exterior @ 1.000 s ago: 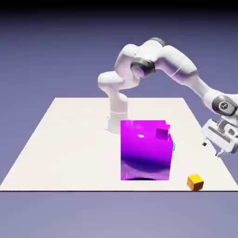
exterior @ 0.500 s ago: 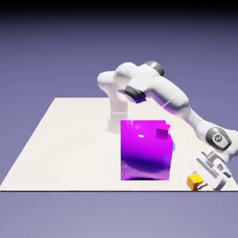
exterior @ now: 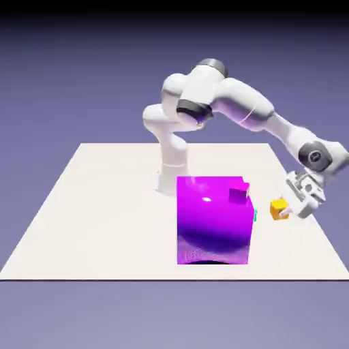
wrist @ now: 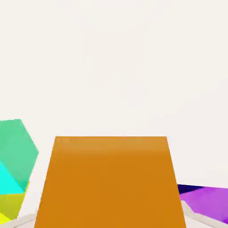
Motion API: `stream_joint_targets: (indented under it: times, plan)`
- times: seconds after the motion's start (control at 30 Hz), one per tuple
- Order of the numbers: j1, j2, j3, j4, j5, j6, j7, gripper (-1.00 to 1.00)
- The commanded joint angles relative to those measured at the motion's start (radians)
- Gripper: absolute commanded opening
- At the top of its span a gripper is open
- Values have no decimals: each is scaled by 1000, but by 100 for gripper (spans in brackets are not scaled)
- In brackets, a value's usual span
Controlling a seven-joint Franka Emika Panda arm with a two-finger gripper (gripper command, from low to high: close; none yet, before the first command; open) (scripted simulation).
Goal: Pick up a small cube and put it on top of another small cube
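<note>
Clamped shut in my pincer (exterior: pixel 285 208), the small orange-yellow cube (exterior: pixel 278 208) is lifted off the table (exterior: pixel 102 204); setting it on another small cube remains.

One small orange-yellow cube (exterior: pixel 279 208), one big purple cube (exterior: pixel 215 221), one small magenta cube (exterior: pixel 238 195), one multicoloured block (wrist: pixel 15 167), one bench (exterior: pixel 102 204).

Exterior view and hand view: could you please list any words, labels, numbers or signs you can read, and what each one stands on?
None: no text, number or sign can be read in either view.
The small orange cube in the pincer has plain faces.
The big purple cube shows only glossy highlights.
The small magenta cube is plain.
The white arm and table carry no legible marking.
</note>
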Motion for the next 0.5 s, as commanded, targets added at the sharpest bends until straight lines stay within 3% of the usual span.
stream_joint_targets:
  times: [0.0, 0.17, 0.37, 0.4, 0.47]
  plan:
    - [-15, -14, 19, -36, 21, 0, 34, -100]
    - [-66, -63, 88, -166, 101, 0, 158, -100]
    - [-159, 133, 81, -243, -93, -13, 265, -100]
    - [-159, 133, 81, -243, -93, -13, 265, 100]
    - [-142, 97, 82, -228, -57, -10, 245, 100]
